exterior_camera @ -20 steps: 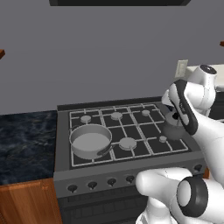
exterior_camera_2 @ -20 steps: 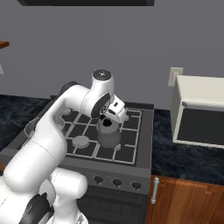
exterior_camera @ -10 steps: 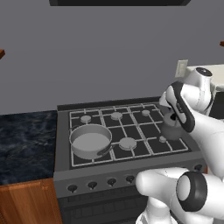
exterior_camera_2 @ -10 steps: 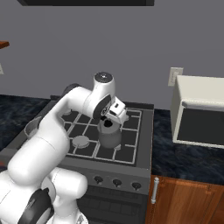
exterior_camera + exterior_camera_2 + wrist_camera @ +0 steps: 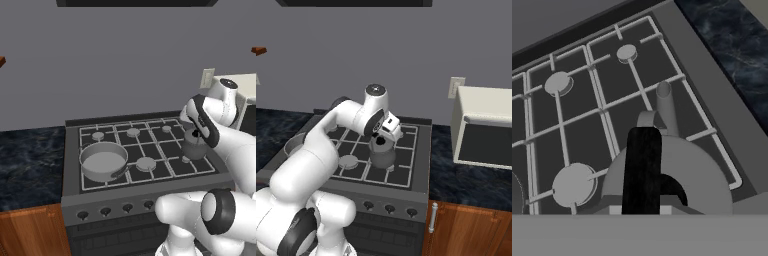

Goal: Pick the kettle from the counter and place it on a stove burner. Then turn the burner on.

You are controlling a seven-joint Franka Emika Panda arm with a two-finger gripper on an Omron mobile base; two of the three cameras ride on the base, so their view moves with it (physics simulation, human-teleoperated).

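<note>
The kettle (image 5: 383, 155) sits over the near right part of the cooktop (image 5: 150, 145), directly under the gripper (image 5: 380, 141), which reaches down onto its top from above. The jaws are closed tight on the thin dark handle (image 5: 642, 170), which runs up the middle of the hand view with the rounded lid below it and the spout (image 5: 667, 107) pointing away toward the far right burner (image 5: 626, 52). From the left side the kettle (image 5: 194, 145) shows just beyond the white forearm, close to the stove's right edge. Whether its base rests on the grate or hangs just above it I cannot tell. A wide saucepan (image 5: 103, 161) stands on the near left burner, well apart from the kettle. The dark marbled counter (image 5: 466, 175) lies to the right of the stove, with a pale microwave (image 5: 483, 127) on it.
</note>
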